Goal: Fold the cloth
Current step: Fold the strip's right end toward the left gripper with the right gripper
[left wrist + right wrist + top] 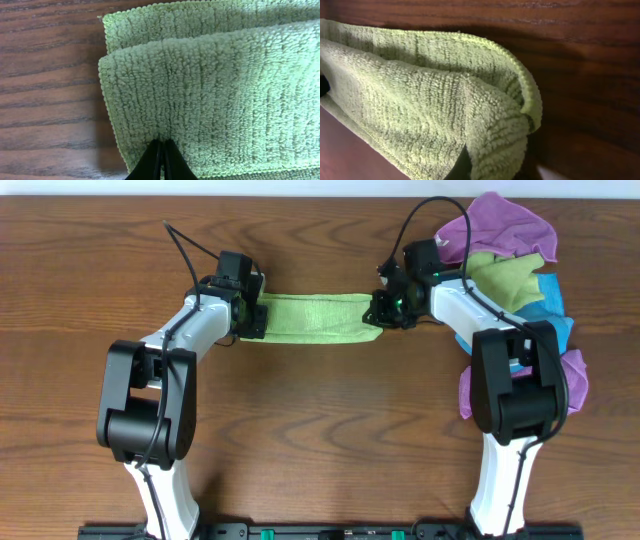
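The cloth (315,317), bright lime-green, lies on the wooden table (320,430) as a long narrow band in the upper middle of the overhead frame, stretched sideways between the two arms. The left gripper (252,315) sits at the band's left end and the right gripper (385,310) at its right end, each touching the fabric. In the left wrist view the cloth (215,90) fills most of the frame as two stacked layers. The upper layer's stitched edge sits a little in from the lower one, and bare table (50,75) shows along the left side. At the bottom centre the black fingertips (155,160) are pressed together, pinching the near edge of the cloth. In the right wrist view the cloth (420,100) is bunched into a rounded fold whose hem curls over at the right, with dark table (580,75) behind it. A sliver of dark finger (462,167) shows at the bottom edge, sunk into the pile, and the right gripper is closed on that end of the cloth. At the upper right of the overhead frame lies a heap of other cloths: a purple cloth (500,225), an olive-green cloth (505,275), a blue cloth (550,305), and lower down a second purple cloth (575,375) partly hidden by the right arm.
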Tool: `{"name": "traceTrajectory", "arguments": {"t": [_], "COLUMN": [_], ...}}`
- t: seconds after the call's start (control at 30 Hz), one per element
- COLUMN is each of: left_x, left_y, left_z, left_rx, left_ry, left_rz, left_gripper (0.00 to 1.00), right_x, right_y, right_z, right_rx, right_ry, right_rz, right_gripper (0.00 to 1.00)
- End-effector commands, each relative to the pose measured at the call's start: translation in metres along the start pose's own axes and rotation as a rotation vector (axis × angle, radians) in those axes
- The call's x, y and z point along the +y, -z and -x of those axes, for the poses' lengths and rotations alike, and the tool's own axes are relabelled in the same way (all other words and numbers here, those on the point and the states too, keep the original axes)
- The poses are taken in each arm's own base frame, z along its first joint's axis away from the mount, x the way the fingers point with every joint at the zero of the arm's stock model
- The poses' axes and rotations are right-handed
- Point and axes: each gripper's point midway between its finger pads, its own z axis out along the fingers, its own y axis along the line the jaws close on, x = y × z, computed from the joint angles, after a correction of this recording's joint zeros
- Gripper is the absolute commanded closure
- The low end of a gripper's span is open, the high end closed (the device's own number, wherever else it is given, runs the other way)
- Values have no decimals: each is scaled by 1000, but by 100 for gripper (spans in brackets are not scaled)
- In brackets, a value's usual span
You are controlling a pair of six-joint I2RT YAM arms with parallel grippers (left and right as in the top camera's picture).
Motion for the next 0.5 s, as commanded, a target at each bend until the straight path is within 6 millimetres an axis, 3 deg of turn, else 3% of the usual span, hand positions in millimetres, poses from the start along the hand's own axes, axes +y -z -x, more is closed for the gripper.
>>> {"name": "traceTrajectory", "arguments": {"t": [0.0, 0.07, 0.17, 0.47], "left_x": [3, 0, -13, -41], "left_y": [-8, -8, -7, -7], "left_z": [-26, -28, -29, -32], "left_rx": [83, 92, 101, 114], "left_ry": [54, 89, 110, 102], "left_rz": [2, -15, -86, -144], "left_gripper": [94, 94, 94, 94], "right_x": [27, 41, 58, 92], "right_y": [38, 58, 69, 49], "right_z": [29, 36, 37, 20], "right_rx": [-108, -151, -185, -208], "right_ry": [60, 115, 181, 328], "right_rz": [-48, -105, -185, -354], "right_gripper": [98, 99, 98, 99]}}
